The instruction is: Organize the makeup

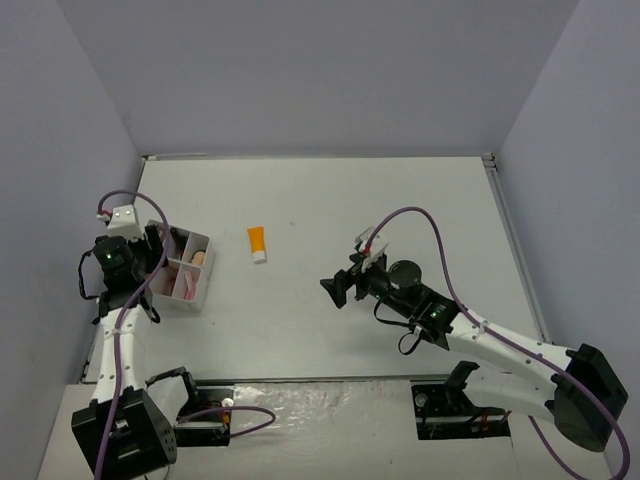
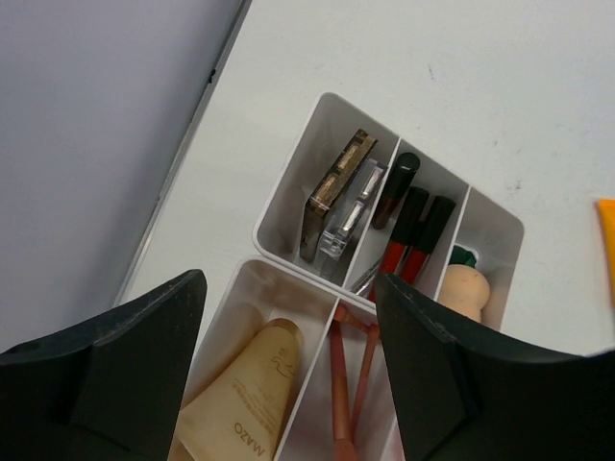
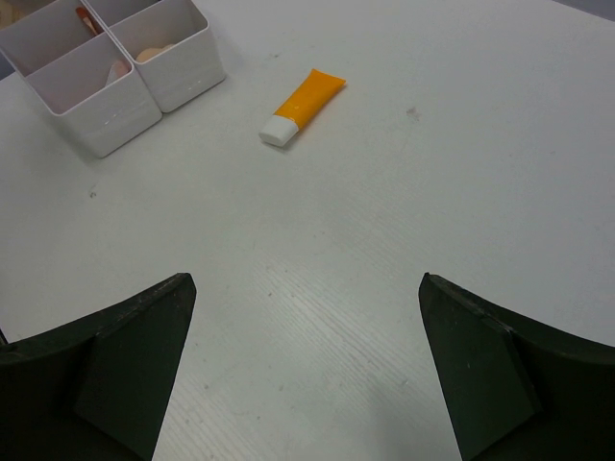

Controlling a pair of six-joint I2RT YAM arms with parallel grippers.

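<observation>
Top external view: the white six-compartment box (image 1: 187,299) stands at the table's left side. The left gripper (image 1: 155,262) hangs over the box's left edge. The orange tube (image 1: 257,244) lies flat on the table (image 1: 400,210) to the right of the box, apart from it. The right gripper (image 1: 340,285) is well to the right of the box, beyond the tube and facing it. Left wrist view: the left gripper (image 2: 288,307) is above the box (image 2: 288,182), its fingers spread apart with nothing between them. In the box's far corner compartment a brown palette and a clear plastic case stand on edge. The next compartment holds dark-red sticks (image 2: 408,235). The one after that holds a beige sponge (image 2: 466,288) with a dark green disc (image 2: 464,255) behind it. In the near row lie a beige tube (image 2: 252,394) and, one compartment over, thin pink sticks (image 2: 338,375). A sliver of the orange tube (image 2: 606,240) shows outside the box. Right wrist view: the right gripper (image 3: 306,298) is wide open and empty over bare table. The orange tube (image 3: 309,98) rests to the right of the box (image 3: 106,120), its white cap (image 3: 277,131) pointing toward the camera.
</observation>
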